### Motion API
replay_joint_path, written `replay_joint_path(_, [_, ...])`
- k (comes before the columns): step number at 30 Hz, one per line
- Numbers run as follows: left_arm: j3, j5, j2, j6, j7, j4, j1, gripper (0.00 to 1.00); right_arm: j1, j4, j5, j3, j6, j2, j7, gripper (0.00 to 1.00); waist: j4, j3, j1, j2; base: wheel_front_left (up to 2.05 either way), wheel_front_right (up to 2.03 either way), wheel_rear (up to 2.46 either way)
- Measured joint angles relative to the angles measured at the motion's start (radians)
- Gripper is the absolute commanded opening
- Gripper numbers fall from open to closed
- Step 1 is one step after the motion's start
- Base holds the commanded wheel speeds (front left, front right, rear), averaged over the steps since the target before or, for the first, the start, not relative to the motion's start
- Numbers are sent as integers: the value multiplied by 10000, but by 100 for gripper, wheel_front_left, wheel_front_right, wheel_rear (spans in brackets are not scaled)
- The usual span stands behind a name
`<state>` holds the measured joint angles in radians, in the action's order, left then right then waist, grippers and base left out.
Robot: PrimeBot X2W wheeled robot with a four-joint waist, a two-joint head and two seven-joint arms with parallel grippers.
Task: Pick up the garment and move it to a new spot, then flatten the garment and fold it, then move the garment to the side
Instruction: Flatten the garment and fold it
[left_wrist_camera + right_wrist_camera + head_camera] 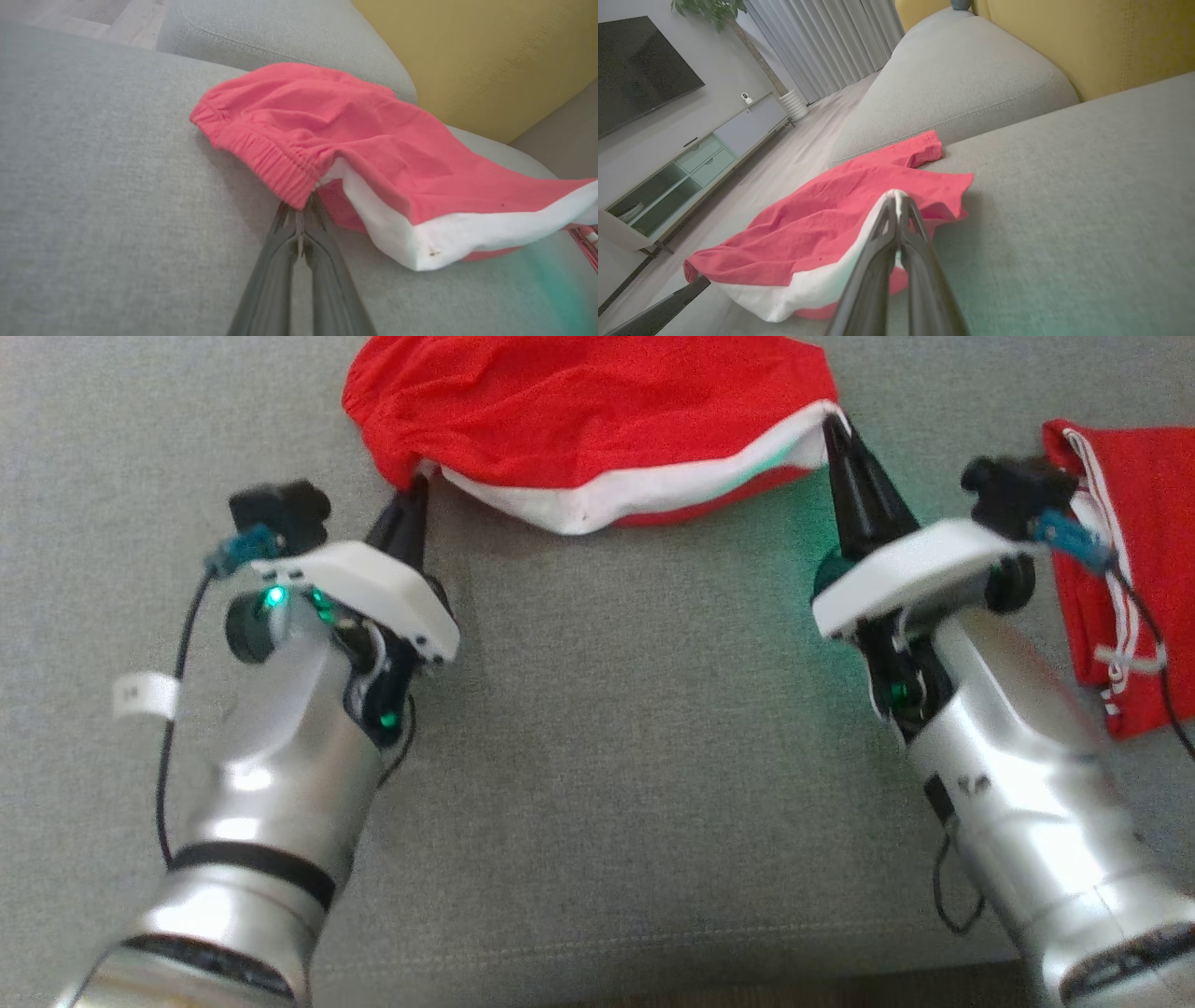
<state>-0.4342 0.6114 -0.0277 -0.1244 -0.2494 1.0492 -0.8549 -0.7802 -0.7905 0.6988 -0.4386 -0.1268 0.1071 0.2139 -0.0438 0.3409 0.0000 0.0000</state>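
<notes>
The garment (pixel 597 411) is a pair of red shorts with a white side stripe, lying on the grey sofa seat (pixel 607 756) at the top middle of the head view. My left gripper (pixel 415 485) is shut on the elastic waistband corner at the garment's left end, as the left wrist view confirms (pixel 301 205). At the opposite end my right gripper (pixel 833 425) is shut on the white stripe at the hem corner (pixel 896 193). The cloth sags between the two grips, with its near edge raised a little off the seat.
A second red garment (pixel 1130 579) with white stripes lies at the right edge of the seat. A yellow back cushion (pixel 490 51) stands behind the seat. Beyond the sofa's left end are wooden floor (pixel 817 135), a TV cabinet (pixel 686 172) and curtains (pixel 817 42).
</notes>
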Motion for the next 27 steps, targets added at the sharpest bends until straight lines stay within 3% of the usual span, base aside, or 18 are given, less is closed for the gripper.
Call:
replay_joint_path(7, [-401, -98, -123, -2, 0, -1829, 1902, 0, 2342, 1620, 226, 46, 0, 757, 257, 0, 45, -466, 0, 0, 0, 0, 0])
replay_joint_path(12, [-410, -564, -857, 12, 0, -3607, 4085, 0, 4451, 3266, 142, 894, 0, 1081, 127, 0, 81, -1031, -1, 0, 0, 0, 0])
replay_joint_path(16, [-610, -644, -1210, 209, 50, -5135, 5683, 0, 6319, 4892, -280, 2042, 0, 1175, -696, 0, 173, -1559, -1, 0, 0, 0, 0])
replay_joint_path(19, [-698, -642, -1432, 407, 326, -6088, 6404, 0, 7394, 5856, -566, 2706, 0, 1091, -1281, 0, 228, -1805, -1, 0, 0, 0, 0])
replay_joint_path(27, [-775, -433, -2472, 1768, 2253, -10364, 9293, 0, 10736, 9653, -1643, 4660, 0, -232, -3954, 0, 147, -2301, -1, 0, 0, 0, 0])
